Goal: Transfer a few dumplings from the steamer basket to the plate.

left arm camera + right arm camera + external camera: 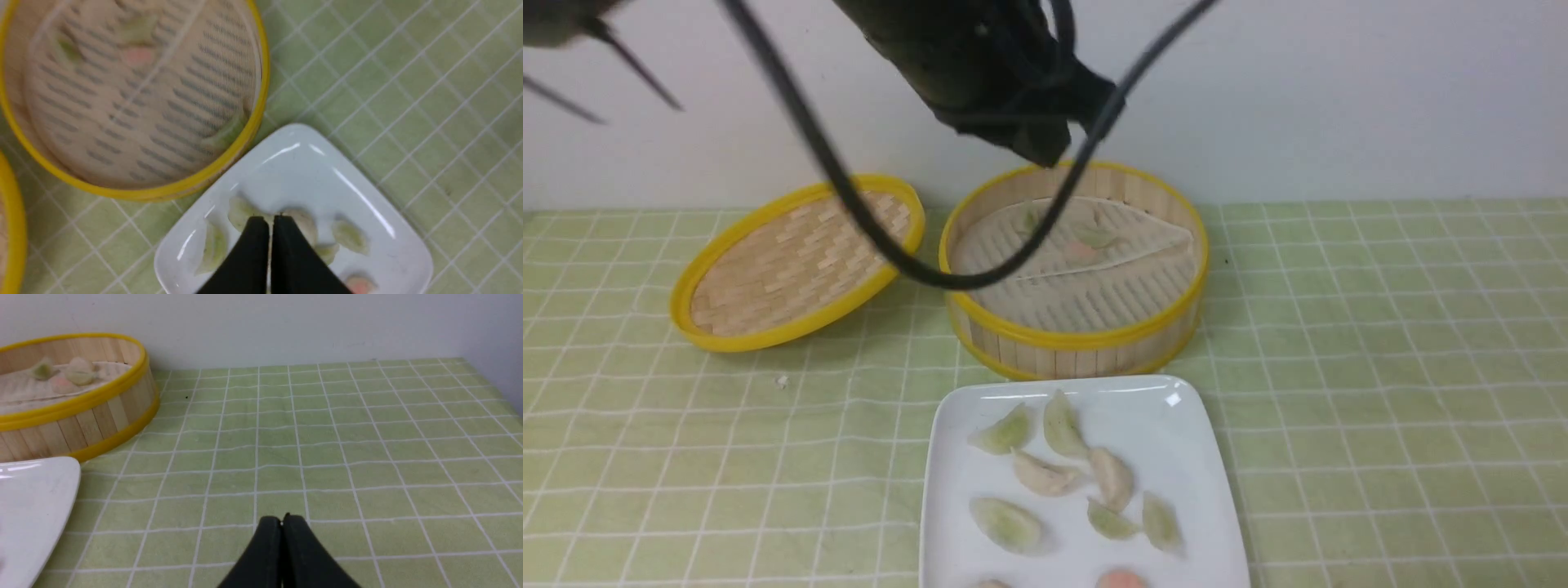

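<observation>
The steamer basket [1086, 335] stands mid-table and holds a few green dumplings [1094, 237] and a pink one on its liner. It also shows in the left wrist view [261, 94] and the right wrist view [102, 412]. The white plate [1176, 441] in front of it carries several green dumplings [1006, 525], two beige and two pinkish ones. My left gripper [270, 218] is shut and empty, hovering above the plate [294, 163] and its dumplings [349, 234]. My right gripper [282, 517] is shut and empty over the tablecloth, to the right of the plate [36, 490].
The shallow woven lid [796, 261] lies tilted against the basket's left side. My left arm [1005, 73] and its black cable [866, 220] hang blurred in front of the basket. A green checked cloth [1380, 367] covers the table, with a white wall behind.
</observation>
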Controlling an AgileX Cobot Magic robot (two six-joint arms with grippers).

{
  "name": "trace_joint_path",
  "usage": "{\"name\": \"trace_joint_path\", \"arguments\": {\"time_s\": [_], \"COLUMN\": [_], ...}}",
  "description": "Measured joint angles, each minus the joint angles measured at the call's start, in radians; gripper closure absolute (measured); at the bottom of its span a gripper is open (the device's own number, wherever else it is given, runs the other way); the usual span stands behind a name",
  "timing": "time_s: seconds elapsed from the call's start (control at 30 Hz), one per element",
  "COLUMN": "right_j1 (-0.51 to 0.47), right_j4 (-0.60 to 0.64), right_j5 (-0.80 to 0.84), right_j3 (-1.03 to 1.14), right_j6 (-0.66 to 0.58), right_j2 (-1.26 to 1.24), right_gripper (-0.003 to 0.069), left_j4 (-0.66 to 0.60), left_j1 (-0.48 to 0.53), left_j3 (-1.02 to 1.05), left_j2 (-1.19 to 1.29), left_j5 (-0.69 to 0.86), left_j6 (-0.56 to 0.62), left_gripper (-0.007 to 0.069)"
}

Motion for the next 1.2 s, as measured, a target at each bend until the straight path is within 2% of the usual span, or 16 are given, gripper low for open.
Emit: {"name": "trace_joint_path", "arguments": {"time_s": [0.13, 0.23, 0.4, 0.5, 0.73, 1.03, 1.2], "right_j1": [0.000, 0.000, 0.000, 0.000, 0.000, 0.000, 0.000], "right_j4": [0.000, 0.000, 0.000, 0.000, 0.000, 0.000, 0.000], "right_j5": [0.000, 0.000, 0.000, 0.000, 0.000, 0.000, 0.000], "right_j3": [0.000, 0.000, 0.000, 0.000, 0.000, 0.000, 0.000], "right_j6": [0.000, 0.000, 0.000, 0.000, 0.000, 0.000, 0.000], "right_j2": [0.000, 0.000, 0.000, 0.000, 0.000, 0.000, 0.000], "right_gripper": [0.0673, 0.0673, 0.0673, 0.0673, 0.0673, 0.0673, 0.0673], "left_j4": [0.000, -0.004, -0.004, -0.005, -0.006, -0.021, -0.021], "left_j1": [0.000, 0.000, 0.000, 0.000, 0.000, 0.000, 0.000], "left_j3": [0.071, 0.227, 0.533, 0.813, 1.189, 1.439, 1.528], "left_j2": [-0.198, -0.394, -0.665, -0.879, -1.227, -1.553, -1.590], "left_j5": [0.010, -0.057, -0.290, -0.539, -0.906, -1.040, -1.043], "left_j6": [-0.001, -0.009, -0.017, -0.024, -0.024, -0.043, 0.031], "left_gripper": [0.0631, 0.0631, 0.0631, 0.0631, 0.0631, 0.0631, 0.0631]}}
